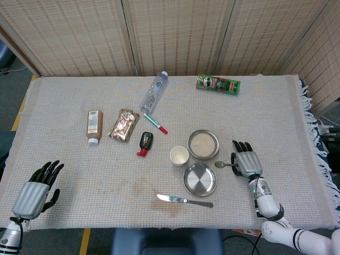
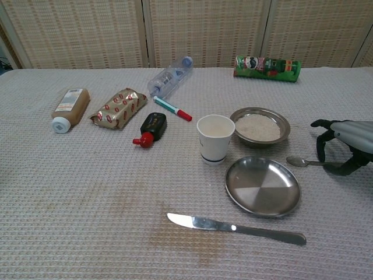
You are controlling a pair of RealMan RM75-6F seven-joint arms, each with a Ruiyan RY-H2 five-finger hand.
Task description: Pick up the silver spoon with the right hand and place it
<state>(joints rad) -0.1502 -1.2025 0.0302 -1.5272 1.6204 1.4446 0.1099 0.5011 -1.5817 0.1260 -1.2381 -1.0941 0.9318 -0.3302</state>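
Chest view showed the right hand curled over the handle of the spoon lying on the desk beside the empty plate, its grip unclear, so pinching firmly before lifting seemed wise.

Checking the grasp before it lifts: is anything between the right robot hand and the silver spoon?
Nothing visible. The right robot hand is right over the handle end of the silver spoon, whose bowl points toward the empty steel plate.
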